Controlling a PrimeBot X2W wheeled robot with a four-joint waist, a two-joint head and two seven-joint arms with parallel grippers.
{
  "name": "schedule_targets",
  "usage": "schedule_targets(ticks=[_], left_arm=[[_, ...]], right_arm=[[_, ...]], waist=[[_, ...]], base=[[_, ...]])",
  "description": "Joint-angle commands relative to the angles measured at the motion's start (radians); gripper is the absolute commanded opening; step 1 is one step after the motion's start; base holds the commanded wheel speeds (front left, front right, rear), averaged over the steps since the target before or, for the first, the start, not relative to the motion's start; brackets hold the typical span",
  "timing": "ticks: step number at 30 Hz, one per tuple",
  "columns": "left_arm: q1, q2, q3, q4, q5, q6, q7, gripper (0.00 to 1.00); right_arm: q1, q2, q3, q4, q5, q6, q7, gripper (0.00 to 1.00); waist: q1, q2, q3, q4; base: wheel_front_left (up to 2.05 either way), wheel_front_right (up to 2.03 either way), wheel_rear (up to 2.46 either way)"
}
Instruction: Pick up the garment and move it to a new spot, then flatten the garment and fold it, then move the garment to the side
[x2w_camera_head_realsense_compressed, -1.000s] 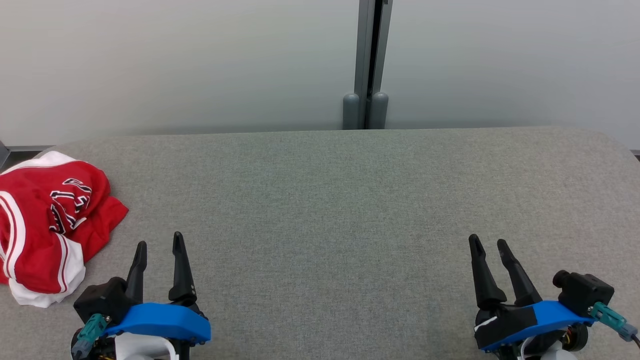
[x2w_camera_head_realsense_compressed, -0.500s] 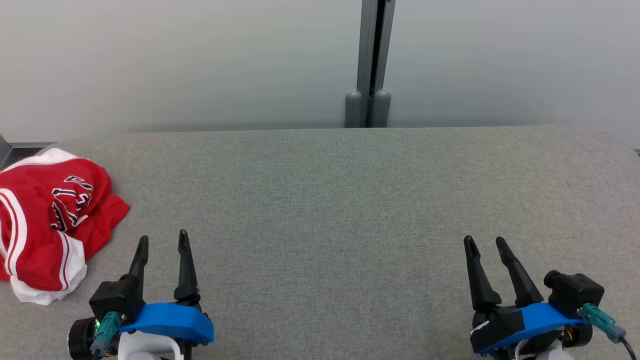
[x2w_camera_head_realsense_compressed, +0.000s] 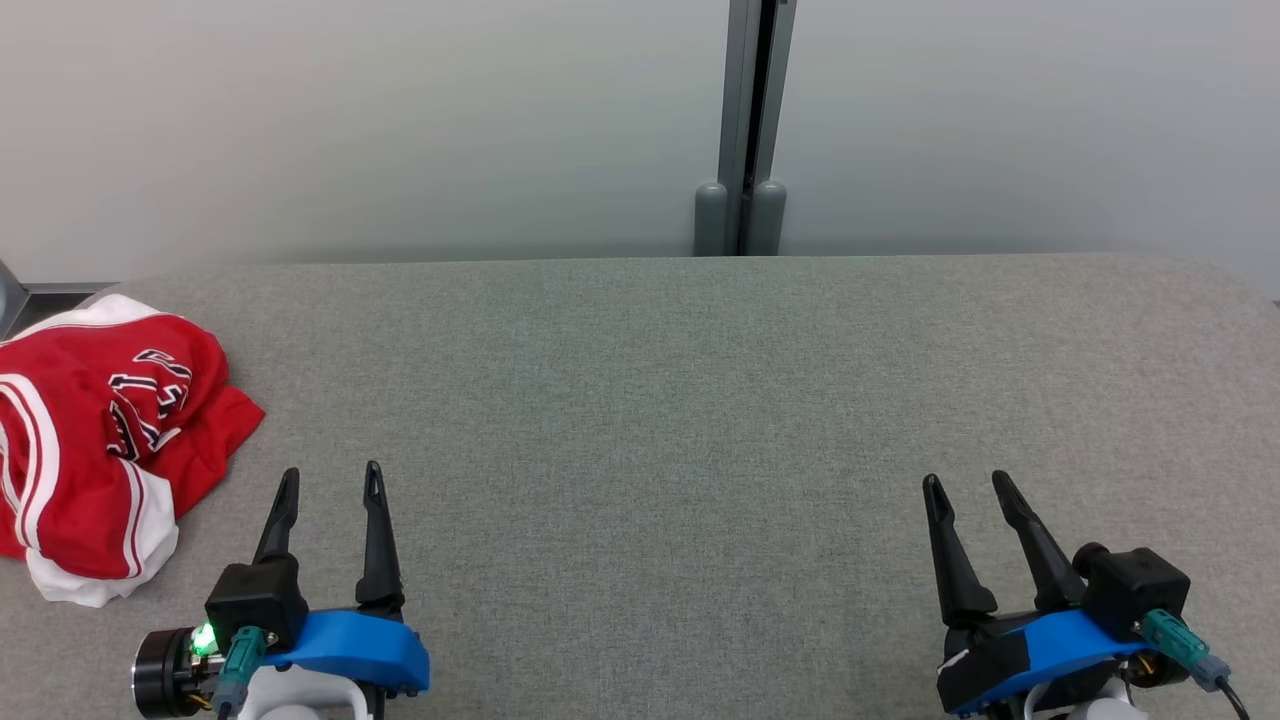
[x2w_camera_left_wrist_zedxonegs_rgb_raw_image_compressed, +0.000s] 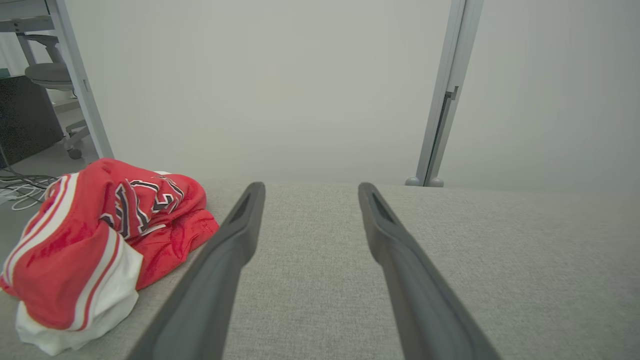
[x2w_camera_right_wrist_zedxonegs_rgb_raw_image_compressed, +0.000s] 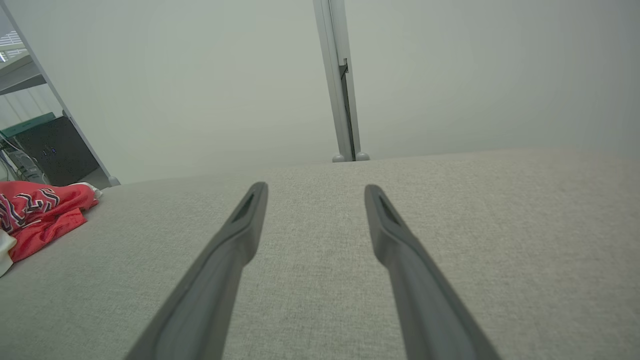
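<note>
Garment (x2w_camera_head_realsense_compressed: 100, 450): red jersey cloth with white bands and dark lettering, bunched in a loose heap at about nine o'clock on the grey surface (x2w_camera_head_realsense_compressed: 640, 400), hard by the left edge. Neither spread nor folded. Layers tumbled over one another, a white hem poking out at the near side. Touched by neither arm.

Left end effector (x2w_camera_head_realsense_compressed: 331, 470): at about seven o'clock, near the heap on its four o'clock side but apart from it. Released, fingers (x2w_camera_left_wrist_zedxonegs_rgb_raw_image_compressed: 235, 240) parted with bare grey weave between them, grasping nothing. Along the left wrist, heap off toward nine o'clock from the fingertips, clear of both.

Right end effector (x2w_camera_head_realsense_compressed: 966, 478): at about five o'clock, well apart from the heap. Likewise released and empty, over bare surface.

Beyond: a wide open stretch of surface from the centre out to three o'clock, room enough for spreading by the look of it. Pale wall (x2w_camera_head_realsense_compressed: 400, 120) behind, with a grey post (x2w_camera_head_realsense_compressed: 745, 120) at twelve o'clock.

Progress, as a judgement: nothing done as yet. First step, the pick-up, not begun, no grip made. Left to do: take hold of the heap, carry it to a new spot, most likely the open middle, then flatten, fold and shift aside. Next move probably a reach by the left arm toward nine or ten o'clock, that arm being much the nearer. Worth watching: a pinch on one loose layer only, dragging the heap rather than lifting it. Slippery-looking mesh cloth too, apt to slide or bunch again on release.
</note>
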Motion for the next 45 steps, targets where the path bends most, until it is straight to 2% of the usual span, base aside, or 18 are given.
schedule_targets(ticks=[1, 17, 30, 45], left_arm=[[-0.016, 0.005, -0.004, 0.001, 0.019, 0.009, -0.009, 1.0], [-0.022, -0.001, -0.003, 0.044, 0.108, 0.008, -0.036, 1.0], [-0.015, -0.013, 0.023, 0.034, 0.07, -0.002, -0.036, 1.0], [-0.012, -0.018, 0.034, 0.043, 0.077, -0.01, -0.036, 1.0]], right_arm=[[-0.013, -0.007, -0.003, 0.003, -0.022, 0.002, -0.008, 1.0], [-0.023, -0.008, 0.001, 0.035, -0.137, 0.002, -0.037, 1.0], [-0.019, -0.008, -0.016, 0.021, -0.119, 0.002, -0.036, 1.0], [-0.013, -0.008, -0.016, 0.027, -0.11, 0.002, -0.036, 1.0]], waist=[[0.0, 0.0, 0.0, 0.0], [0.0, 0.0, 0.002, 0.003], [0.0, 0.0, -0.006, 0.001], [0.0, 0.0, -0.008, 0.004]], base=[[0.0, 0.0, 0.0], [0.0, 0.0, 0.0], [0.0, 0.0, 0.0], [0.0, 0.0, 0.0]])
